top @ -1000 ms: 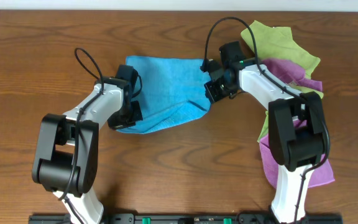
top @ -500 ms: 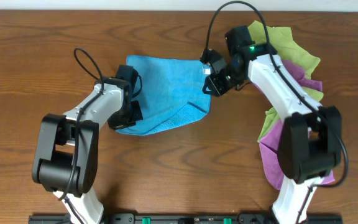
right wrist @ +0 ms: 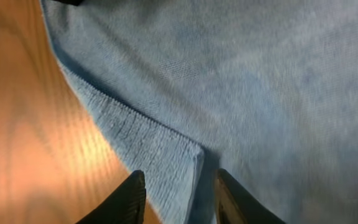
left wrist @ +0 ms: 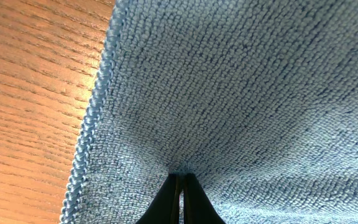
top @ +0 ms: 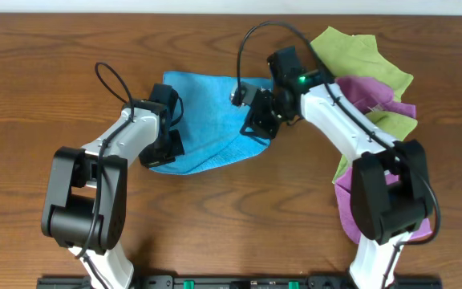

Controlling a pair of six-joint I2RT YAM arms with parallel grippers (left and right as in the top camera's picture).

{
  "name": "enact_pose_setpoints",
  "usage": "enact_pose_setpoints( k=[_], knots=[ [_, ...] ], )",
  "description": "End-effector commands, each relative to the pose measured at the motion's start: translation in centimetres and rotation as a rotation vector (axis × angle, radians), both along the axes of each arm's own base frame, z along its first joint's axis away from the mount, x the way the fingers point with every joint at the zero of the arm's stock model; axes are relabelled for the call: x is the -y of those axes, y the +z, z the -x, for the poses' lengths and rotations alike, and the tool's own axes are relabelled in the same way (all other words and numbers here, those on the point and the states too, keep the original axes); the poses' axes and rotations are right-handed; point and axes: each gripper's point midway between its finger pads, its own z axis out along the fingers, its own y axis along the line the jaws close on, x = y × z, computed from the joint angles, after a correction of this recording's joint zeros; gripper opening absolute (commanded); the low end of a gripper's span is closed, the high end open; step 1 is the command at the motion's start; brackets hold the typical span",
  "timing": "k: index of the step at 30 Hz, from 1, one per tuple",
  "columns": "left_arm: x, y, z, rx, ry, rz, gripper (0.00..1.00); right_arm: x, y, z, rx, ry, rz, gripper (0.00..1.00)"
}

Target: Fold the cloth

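Note:
The sky-blue cloth [top: 207, 112] lies on the table between the two arms, its lower right part doubled over. My left gripper [top: 164, 146] is shut on the cloth's lower left edge; in the left wrist view the black fingertips [left wrist: 179, 180] pinch the blue pile [left wrist: 241, 93] beside its stitched hem. My right gripper [top: 257, 122] hovers over the cloth's right side with its jaws open. In the right wrist view a folded corner of the cloth [right wrist: 185, 165] lies between the parted fingers [right wrist: 134, 196], which do not grip it.
A heap of lime-green cloths [top: 359, 48] and purple cloths [top: 383, 96] lies at the right, partly under the right arm, with more purple [top: 347, 209] beside that arm's base. Bare wooden table [top: 54, 64] surrounds the cloth.
My right gripper went from shut to open and moved left, onto the cloth's right side. The left gripper has stayed shut in place.

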Motion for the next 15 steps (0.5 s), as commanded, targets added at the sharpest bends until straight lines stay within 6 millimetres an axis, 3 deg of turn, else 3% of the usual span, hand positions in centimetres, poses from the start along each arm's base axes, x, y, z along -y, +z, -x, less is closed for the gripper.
enact_pose_setpoints(
  k=[1,11,15],
  knots=[
    [0.1,-1.1,1.1,-0.035,0.004,-0.002,0.06,-0.6,-2.0,1.0,-0.017,0.055,-0.006,0.38],
    [0.1,-1.1,1.1,-0.036,0.004,-0.001,0.06,-0.7,-5.4,1.6,-0.087,0.06,0.021,0.37],
    [0.1,-1.1,1.1,-0.035,0.004,-0.002,0.06,-0.6,-5.4,1.7,-0.089,0.06,0.022,0.17]
  ],
)
